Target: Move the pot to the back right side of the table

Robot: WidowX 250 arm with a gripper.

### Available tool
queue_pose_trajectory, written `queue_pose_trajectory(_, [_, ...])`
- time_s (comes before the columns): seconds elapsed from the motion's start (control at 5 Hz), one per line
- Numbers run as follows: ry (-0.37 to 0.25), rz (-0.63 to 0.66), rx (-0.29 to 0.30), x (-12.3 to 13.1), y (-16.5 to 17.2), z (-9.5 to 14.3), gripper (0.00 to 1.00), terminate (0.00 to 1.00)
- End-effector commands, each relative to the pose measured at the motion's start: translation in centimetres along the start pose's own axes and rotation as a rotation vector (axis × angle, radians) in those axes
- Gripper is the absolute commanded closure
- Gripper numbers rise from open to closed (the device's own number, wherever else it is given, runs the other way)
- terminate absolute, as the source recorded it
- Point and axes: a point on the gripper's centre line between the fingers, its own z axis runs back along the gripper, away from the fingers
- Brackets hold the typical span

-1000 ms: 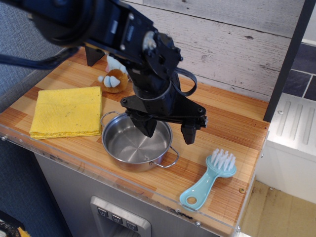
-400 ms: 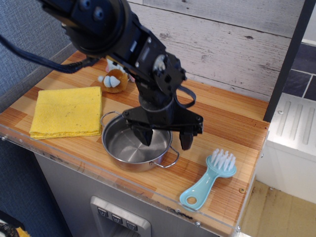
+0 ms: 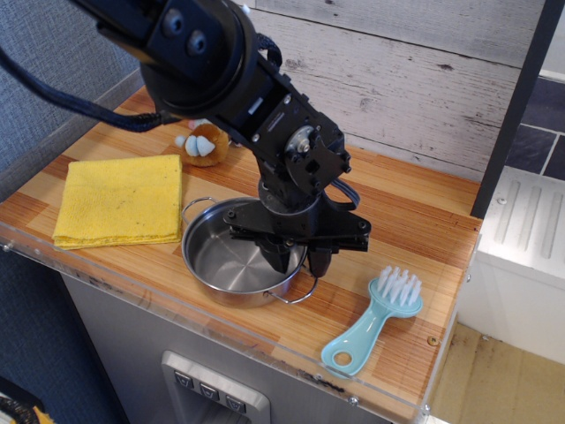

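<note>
The pot (image 3: pixel 240 259) sits on the counter (image 3: pixel 415 221) near the front edge, a little toward seven o'clock from the counter's middle, with its bright inside bare. The black arm reaches down from eleven o'clock, and its claw (image 3: pixel 298 260) is at the pot's three o'clock rim: one finger is inside the pot and the other just outside it, drawn close together across the wall, though actual contact with the metal cannot be made out. A wire loop handle (image 3: pixel 298 292) sticks out below the claw. A folded yellow cloth (image 3: pixel 119 198) lies at nine o'clock of the pot, a small plush toy (image 3: pixel 201 144) at eleven o'clock, and a pale blue brush (image 3: pixel 372 321) lies at four o'clock, apart from the pot.
</note>
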Motion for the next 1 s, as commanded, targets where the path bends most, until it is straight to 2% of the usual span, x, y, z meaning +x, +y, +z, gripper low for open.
queue_pose_trajectory(0.0, [-0.035,-0.012,-0.014,0.2,0.0,1.2,1.00,0.00])
queue_pose_trajectory(0.4, [-0.039,-0.035,-0.006,0.6,0.3,2.4,1.00,0.00])
queue_pose_trajectory(0.8, [-0.108,-0.069,0.016,4.2,-0.6,4.9,1.00,0.00])
